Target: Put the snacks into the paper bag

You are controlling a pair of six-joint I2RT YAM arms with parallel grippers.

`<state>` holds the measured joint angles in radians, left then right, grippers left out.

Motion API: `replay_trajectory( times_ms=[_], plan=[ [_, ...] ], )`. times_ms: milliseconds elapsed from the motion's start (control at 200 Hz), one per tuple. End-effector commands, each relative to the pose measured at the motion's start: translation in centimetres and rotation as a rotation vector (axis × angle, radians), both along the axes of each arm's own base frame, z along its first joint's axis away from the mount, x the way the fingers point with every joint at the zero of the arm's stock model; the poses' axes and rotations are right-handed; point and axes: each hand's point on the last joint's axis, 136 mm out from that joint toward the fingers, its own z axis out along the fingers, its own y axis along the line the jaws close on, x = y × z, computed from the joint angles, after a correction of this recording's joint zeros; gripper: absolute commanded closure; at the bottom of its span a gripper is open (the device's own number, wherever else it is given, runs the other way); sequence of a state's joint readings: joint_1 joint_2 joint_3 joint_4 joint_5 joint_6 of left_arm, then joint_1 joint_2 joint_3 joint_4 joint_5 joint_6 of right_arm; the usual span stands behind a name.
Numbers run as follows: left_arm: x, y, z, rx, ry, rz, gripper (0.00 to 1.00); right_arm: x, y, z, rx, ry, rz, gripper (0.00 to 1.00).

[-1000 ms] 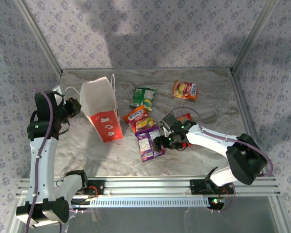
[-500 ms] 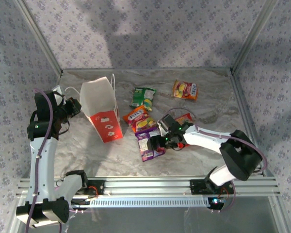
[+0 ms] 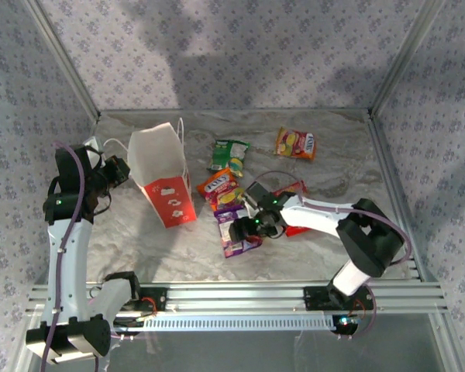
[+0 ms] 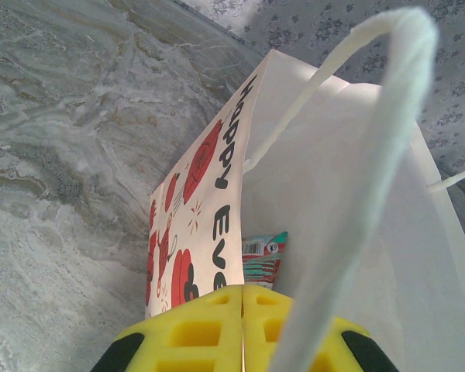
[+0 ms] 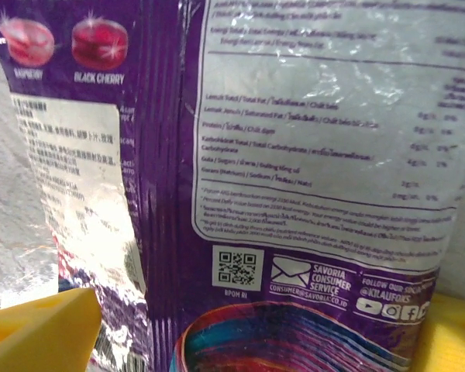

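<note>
The paper bag [image 3: 164, 174] stands open at the left, white above and red below. My left gripper [image 3: 118, 170] is shut on its rim, with the yellow fingers [image 4: 209, 333] pressed together on the printed wall [image 4: 209, 209]. A teal packet [image 4: 263, 260] lies inside the bag. My right gripper [image 3: 244, 227] is open, low over the purple packet [image 3: 239, 246]. In the right wrist view its yellow fingertips [image 5: 39, 329] stand on either side of the purple packet [image 5: 294, 178]. Green [image 3: 229, 154], orange-pink [image 3: 222, 188] and orange-yellow [image 3: 296, 143] packets lie on the table. A red packet [image 3: 294, 187] is partly under my right arm.
The bag's white cord handle [image 4: 356, 155] loops across the left wrist view. The marble-patterned tabletop [image 3: 139, 240] is bounded by patterned walls and an aluminium rail [image 3: 240, 298] at the near edge. Open surface lies at the back and far right.
My right gripper has moved a little further left over the purple packet, and lower. The left arm and the bag have stayed still.
</note>
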<state>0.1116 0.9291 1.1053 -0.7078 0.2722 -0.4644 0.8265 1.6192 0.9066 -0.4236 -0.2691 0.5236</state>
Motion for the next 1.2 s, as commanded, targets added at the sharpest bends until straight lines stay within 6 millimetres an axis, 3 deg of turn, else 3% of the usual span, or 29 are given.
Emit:
replay_trajectory(
  times_ms=[0,205,370,525,730,885,1069,1194],
  plan=[
    [-0.7,0.3,0.7,0.009,-0.011,0.014,0.93,-0.2,1.4,0.5,-0.015,-0.018,0.068,0.09],
    [-1.0,0.4,0.7,0.020,-0.011,0.015,0.94,-0.5,0.3,-1.4,-0.149,0.005,0.070,0.14],
    [-1.1,0.4,0.8,0.026,-0.012,0.014,0.94,-0.5,0.4,-1.6,-0.179,-0.005,0.076,0.19],
    [-1.0,0.4,0.7,0.024,-0.012,0.013,0.93,-0.5,0.3,-1.4,-0.199,-0.018,0.081,0.26],
    [-1.1,0.4,0.6,0.025,-0.008,0.015,0.94,-0.3,-0.2,-0.8,-0.220,-0.031,0.076,0.47],
    [-1.0,0.4,0.8,0.027,-0.013,0.013,0.94,-0.1,-0.6,-0.4,-0.238,-0.046,0.070,0.52],
    [-1.0,0.4,0.8,0.026,-0.014,0.011,0.94,0.2,-1.1,0.3,-0.249,-0.065,0.059,0.67],
    [-1.0,0.3,0.7,0.026,-0.012,0.009,0.94,0.4,-1.1,0.9,-0.244,-0.071,0.056,0.69]
  ],
)
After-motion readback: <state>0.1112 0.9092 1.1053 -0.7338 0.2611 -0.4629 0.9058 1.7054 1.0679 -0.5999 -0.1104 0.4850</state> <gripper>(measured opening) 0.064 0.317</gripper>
